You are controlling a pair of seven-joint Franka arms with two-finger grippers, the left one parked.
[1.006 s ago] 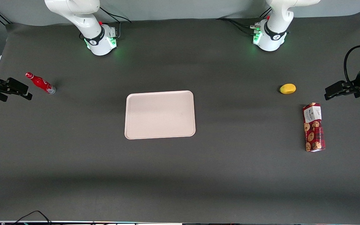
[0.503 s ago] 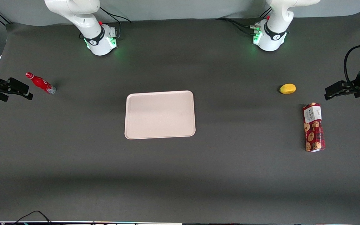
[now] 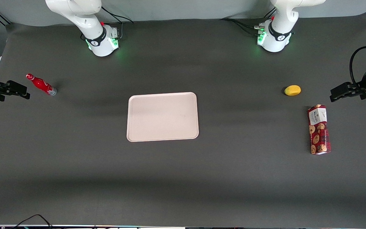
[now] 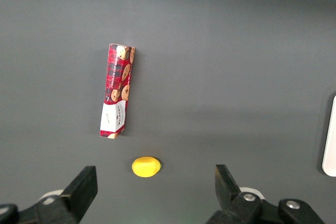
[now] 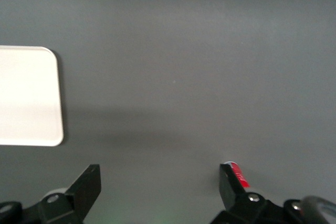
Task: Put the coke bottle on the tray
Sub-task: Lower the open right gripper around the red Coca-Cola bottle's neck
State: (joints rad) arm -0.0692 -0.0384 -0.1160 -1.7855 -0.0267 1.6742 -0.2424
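The coke bottle (image 3: 41, 84) is a small slim red bottle with a red cap and silvery base. It lies on the dark table toward the working arm's end. My gripper (image 3: 24, 92) hangs open and empty beside the bottle's cap end, a little nearer the front camera and apart from it. In the right wrist view the open gripper (image 5: 160, 179) shows bare table between its fingers, and the bottle's base (image 5: 239, 175) peeks past one finger. The pale pinkish-white tray (image 3: 163, 116) lies flat at the table's middle, and it also shows in the right wrist view (image 5: 29, 95).
A yellow lemon-like object (image 3: 292, 90) and a red patterned cookie box (image 3: 319, 129) lie toward the parked arm's end, both also in the left wrist view, lemon (image 4: 146, 166) and box (image 4: 117, 91). Two arm bases (image 3: 102, 39) stand along the back edge.
My gripper has drifted slightly farther from the front camera and toward the table's end. The bottle and tray have not moved.
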